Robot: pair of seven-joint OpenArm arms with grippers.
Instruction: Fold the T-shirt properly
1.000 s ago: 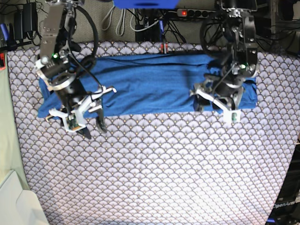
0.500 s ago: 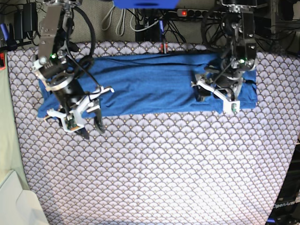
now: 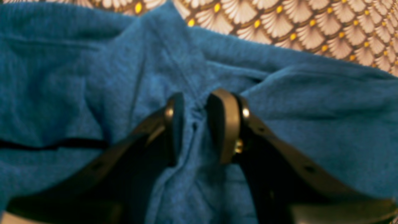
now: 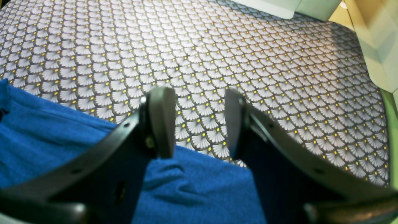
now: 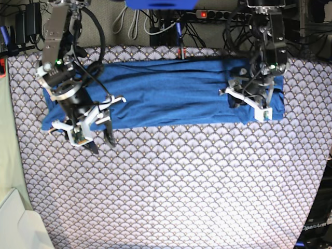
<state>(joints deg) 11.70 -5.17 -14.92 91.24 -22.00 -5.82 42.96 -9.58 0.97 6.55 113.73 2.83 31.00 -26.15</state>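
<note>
The large plain medium-blue long-sleeved T-shirt of soft knit fabric (image 5: 171,93) lies folded into a long band across the upper part of the base view, on the counter with the scale-patterned grey and yellow-dotted cloth (image 5: 197,181). It looks light and limp: it will sag and crease where lifted, will not hold its shape, and its layers may slide over one another, so a pinch should take all layers at an edge or corner rather than a single ply in the middle.

The left claw (image 3: 196,124) sits at the right end of the band in the base view. In the left wrist view its pads stand narrow, with a ridge of blue knit bunched up between them; it appears to be pinching that fold, though whether the grip is firm cannot be told.

The right claw (image 4: 199,121) hangs at the lower left end of the band in the base view. In the right wrist view its pads are parted and hold nothing; the shirt's edge lies just under and behind the fingertips, with bare patterned cloth ahead.
</note>
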